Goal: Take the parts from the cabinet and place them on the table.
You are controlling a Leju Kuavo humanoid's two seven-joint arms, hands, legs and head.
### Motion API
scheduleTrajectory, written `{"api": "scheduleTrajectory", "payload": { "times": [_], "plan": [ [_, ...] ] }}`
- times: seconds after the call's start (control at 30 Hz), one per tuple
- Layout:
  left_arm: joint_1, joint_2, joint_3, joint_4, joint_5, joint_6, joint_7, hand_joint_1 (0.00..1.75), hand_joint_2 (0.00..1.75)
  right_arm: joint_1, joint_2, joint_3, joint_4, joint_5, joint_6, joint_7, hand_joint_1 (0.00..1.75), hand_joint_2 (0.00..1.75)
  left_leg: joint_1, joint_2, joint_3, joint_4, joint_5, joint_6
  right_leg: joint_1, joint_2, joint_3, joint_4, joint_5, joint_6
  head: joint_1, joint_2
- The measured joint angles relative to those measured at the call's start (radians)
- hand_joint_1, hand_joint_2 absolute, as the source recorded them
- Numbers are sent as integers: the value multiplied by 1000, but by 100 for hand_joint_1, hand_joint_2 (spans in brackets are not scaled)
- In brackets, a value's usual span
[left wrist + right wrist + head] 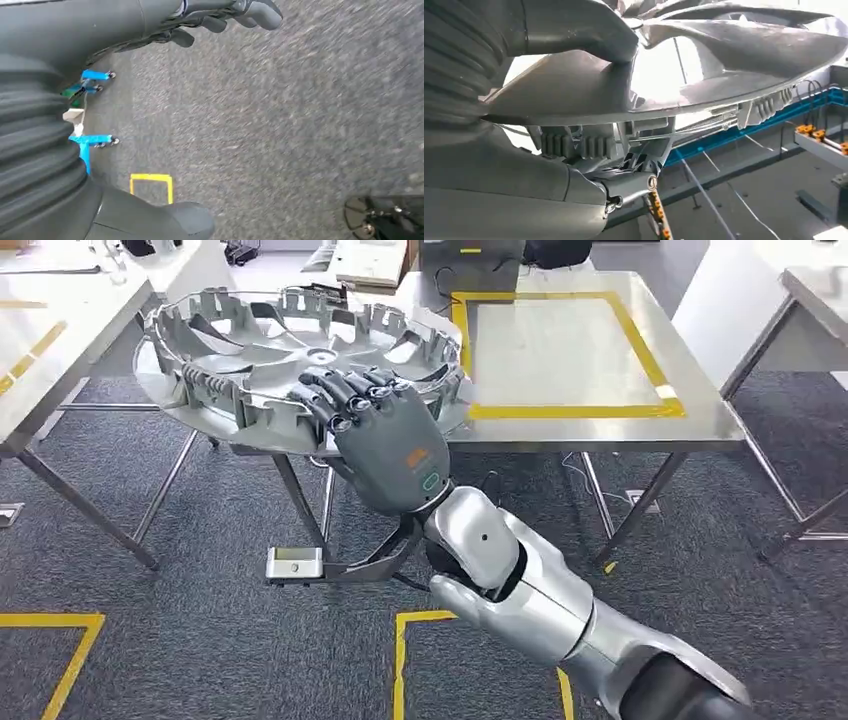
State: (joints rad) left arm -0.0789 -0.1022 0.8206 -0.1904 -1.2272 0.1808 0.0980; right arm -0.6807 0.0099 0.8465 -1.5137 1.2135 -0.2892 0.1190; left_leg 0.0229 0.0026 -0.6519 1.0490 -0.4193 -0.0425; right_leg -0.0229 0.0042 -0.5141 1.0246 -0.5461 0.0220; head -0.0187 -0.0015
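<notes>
Silver, the right arm (560, 605) enters the head view from five o'clock and reaches toward eleven o'clock; its grey right hand (385, 435) grips the near rim of the large round silver-grey plastic wheel cover (290, 350), dark fingers (345, 395) curled over the edge onto the inner face, and in the right wrist view the thick grey thumb (574, 30) presses the cover's underside (684, 75); the cover is held above the dark grey carpet floor (200, 640), roughly flat, its hollow ribbed inner face turned upward and slightly tilted, its spokes radiating from a central hub, and being a disc it has no clear long axis; the cover overlaps the left end of the stainless steel table (600, 430), whether touching it I cannot tell; that table carries a yellow tape rectangle (560, 350) at twelve to two o'clock; yellow tape squares (420, 640) mark the floor at six and eight o'clock; another steel table (40, 370) stands at nine o'clock; in the left wrist view the left hand (225, 17) hangs over blurred grey carpet, fingers loosely curled with nothing in them.
</notes>
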Motion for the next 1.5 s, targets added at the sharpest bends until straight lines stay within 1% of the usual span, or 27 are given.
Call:
{"api": "scheduleTrajectory", "payload": {
  "times": [0.13,0.2,0.27,0.3,0.33,0.4,0.47,0.57,0.63,0.7,0.77,0.8,0.83,0.87,0.9,0.93,0.97,1.0,1.07,1.17,1.2,1.3,1.33,1.37,1.43,1.47,1.5],
  "plan": [
    [-2,0,0,-1,0,0,0,0,175,1,1,0,-1,1,0,0,175,175,1,-5,15,-1,-24,39,-2,-2,8,19,4,12,11,0],
    [-3,2,0,-1,0,0,0,0,175,1,1,0,-1,0,-1,0,175,175,-2,-7,27,-2,-35,53,-1,-3,-67,144,-7,15,16,0],
    [-3,2,0,-1,0,0,0,0,175,3,1,0,-1,1,-1,-1,175,175,-7,-10,40,-2,-52,60,6,-2,-173,281,-68,14,18,0],
    [-2,2,0,-1,-1,0,0,0,175,4,1,0,-1,1,-1,-1,175,175,-11,-12,51,-1,-62,61,9,-2,-209,313,-87,11,18,0],
    [0,2,0,-1,0,0,0,0,175,5,1,0,-1,1,-1,-1,175,175,-15,-14,65,-1,-73,62,13,-2,-226,308,-82,6,18,0],
    [1,2,0,-1,-1,0,0,0,175,9,0,0,-1,1,0,0,175,175,-24,-18,104,-2,-98,64,26,-1,-211,192,1,-18,19,0],
    [3,-1,0,0,-3,0,0,0,175,8,0,-2,0,1,0,0,175,175,-28,-18,118,-6,-123,66,44,-2,-182,34,158,-55,19,0],
    [-6,-1,0,0,-5,-3,1,0,175,9,-1,-4,-1,2,-2,-1,175,175,-31,-23,158,-4,-140,46,51,10,-165,19,141,-53,16,0],
    [-8,1,0,0,-9,-3,1,0,175,6,1,-4,-2,2,-1,0,175,175,-32,-20,155,20,-127,35,44,11,-131,2,130,-64,18,0],
    [-10,-2,0,-1,-9,-3,2,0,175,5,2,-4,-3,2,1,2,175,175,-30,-15,105,120,-127,29,39,8,-102,-8,114,-73,13,0],
    [-11,-1,0,-1,-9,-3,2,0,175,2,3,-4,-2,4,1,-2,175,175,-20,-14,14,239,-184,11,38,8,-84,-8,94,-72,14,0],
    [-10,0,0,-1,-9,-3,2,0,175,2,3,-4,-2,4,1,-1,175,175,-16,-14,-27,279,-219,5,36,9,-70,-8,82,-70,14,0],
    [-8,1,0,-1,-9,-3,4,0,175,2,3,-4,-1,4,1,-1,175,175,-13,-13,-48,281,-227,2,34,11,-55,-8,70,-67,14,0],
    [-6,2,0,-1,-9,-3,4,0,175,2,3,-4,1,4,2,-1,175,175,-11,-11,-54,252,-215,0,30,11,-38,-7,60,-63,14,0],
    [-6,3,0,-1,-9,-3,3,0,175,3,3,-4,2,3,3,0,175,175,-9,-10,-48,193,-173,-3,26,11,-19,-6,47,-59,14,0],
    [-5,3,0,-1,-8,-3,0,0,175,3,3,-4,3,1,4,2,175,175,-7,-7,-38,121,-109,-6,22,11,-3,-4,32,-55,14,0],
    [-3,3,0,0,-8,-5,-6,0,175,3,3,-4,6,0,4,0,175,175,-3,-5,-31,46,-18,-11,20,10,7,-2,18,-49,14,0],
    [3,2,0,3,-3,-9,-10,0,175,3,3,-4,8,-1,2,-1,175,175,-1,0,-46,-12,47,-9,21,11,12,15,3,-41,7,0],
    [-1,3,1,3,-1,-12,-18,0,175,5,3,-4,11,-3,2,-1,175,175,-7,-4,-40,6,36,18,23,16,3,10,-11,-25,13,0],
    [0,1,1,2,1,-12,-23,0,175,5,3,-4,11,-11,2,1,175,175,-1,-3,-33,-5,25,37,19,12,11,9,-31,-7,16,0],
    [-2,2,1,1,1,-12,-27,0,175,3,1,-4,11,-11,2,0,175,175,0,0,-28,-6,20,45,20,9,-11,52,-48,-2,20,0],
    [-5,3,1,1,1,-12,-28,0,175,2,0,-4,12,-11,1,-1,175,175,-2,8,-19,-6,4,55,17,8,-161,290,-132,5,21,0],
    [-5,3,1,1,1,-12,-28,0,175,2,-2,-4,15,-11,1,-1,175,175,-2,11,-12,-6,-1,55,17,8,-195,329,-126,6,22,0],
    [-4,3,1,1,1,-12,-27,0,175,2,-4,-4,16,-12,1,0,175,175,-2,15,-3,-6,-8,54,17,7,-204,319,-92,6,21,0],
    [-4,2,1,2,1,-12,-26,0,175,1,-5,-4,18,-16,3,1,175,175,-1,26,21,-4,-24,51,17,-5,-163,174,32,3,22,0],
    [-4,1,1,2,1,-12,-25,0,175,-1,-5,-4,18,-18,3,2,175,175,-2,30,29,-3,-31,47,20,-36,-133,85,90,-3,23,0],
    [-6,1,1,2,1,-12,-24,0,175,-6,-5,-4,19,-19,3,5,175,175,-8,34,33,0,-36,41,28,-80,-123,40,98,-8,23,0]
  ]
}}
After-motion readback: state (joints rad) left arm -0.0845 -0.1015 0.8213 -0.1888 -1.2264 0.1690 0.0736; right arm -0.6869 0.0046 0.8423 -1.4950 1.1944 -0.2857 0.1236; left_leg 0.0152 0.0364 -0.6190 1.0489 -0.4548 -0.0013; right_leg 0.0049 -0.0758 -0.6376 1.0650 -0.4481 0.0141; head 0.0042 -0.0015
